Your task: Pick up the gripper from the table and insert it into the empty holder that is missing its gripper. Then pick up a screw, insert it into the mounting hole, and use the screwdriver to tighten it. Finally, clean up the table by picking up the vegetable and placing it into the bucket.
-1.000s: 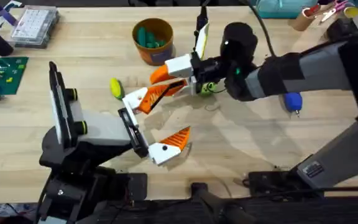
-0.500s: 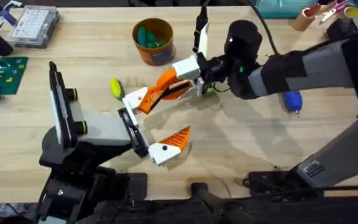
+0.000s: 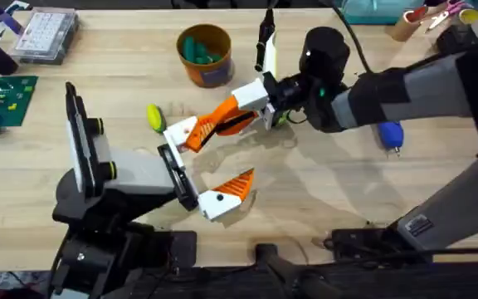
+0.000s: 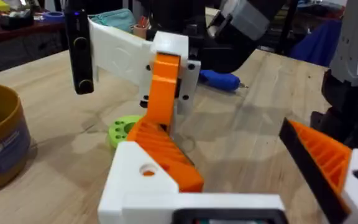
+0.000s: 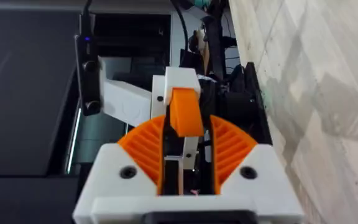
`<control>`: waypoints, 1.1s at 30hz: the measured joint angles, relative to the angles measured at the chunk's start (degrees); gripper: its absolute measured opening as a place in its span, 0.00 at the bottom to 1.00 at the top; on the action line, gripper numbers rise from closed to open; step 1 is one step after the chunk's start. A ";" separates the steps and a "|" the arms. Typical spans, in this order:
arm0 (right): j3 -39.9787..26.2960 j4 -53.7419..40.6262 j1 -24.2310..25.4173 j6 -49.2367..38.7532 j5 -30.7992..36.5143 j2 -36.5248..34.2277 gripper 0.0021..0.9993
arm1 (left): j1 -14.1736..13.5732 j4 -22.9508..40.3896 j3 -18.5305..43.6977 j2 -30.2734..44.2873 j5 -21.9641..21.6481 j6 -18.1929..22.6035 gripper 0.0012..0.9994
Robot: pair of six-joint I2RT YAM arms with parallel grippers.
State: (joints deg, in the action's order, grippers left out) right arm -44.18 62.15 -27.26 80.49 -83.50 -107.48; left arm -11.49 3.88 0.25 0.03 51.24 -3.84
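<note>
Bucket (image 3: 204,55) upright, teal pieces (image 3: 196,49) inside

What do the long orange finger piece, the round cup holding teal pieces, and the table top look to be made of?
The long orange ribbed finger, between the right gripper's open fingers: matte plastic, probably printed, judging by its even colour and moulded ribs. The round orange-brown bucket: possibly cardboard or plastic, with a tan rim and a printed label; unclear. The table: light wood, with visible grain and plank seams.

Around the bucket (image 3: 204,54) the wooden table (image 3: 322,191) lies open toward the camera's left; the right arm (image 3: 372,95) blocks its near-right approach.
</note>
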 joint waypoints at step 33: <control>8.94 7.73 -2.19 2.44 11.50 5.25 0.01 | 0.04 0.01 0.00 0.00 -0.42 -0.09 0.99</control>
State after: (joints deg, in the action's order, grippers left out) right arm -35.24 69.88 -29.44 82.93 -72.00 -102.23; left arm -11.44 3.89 0.25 0.03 50.82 -3.93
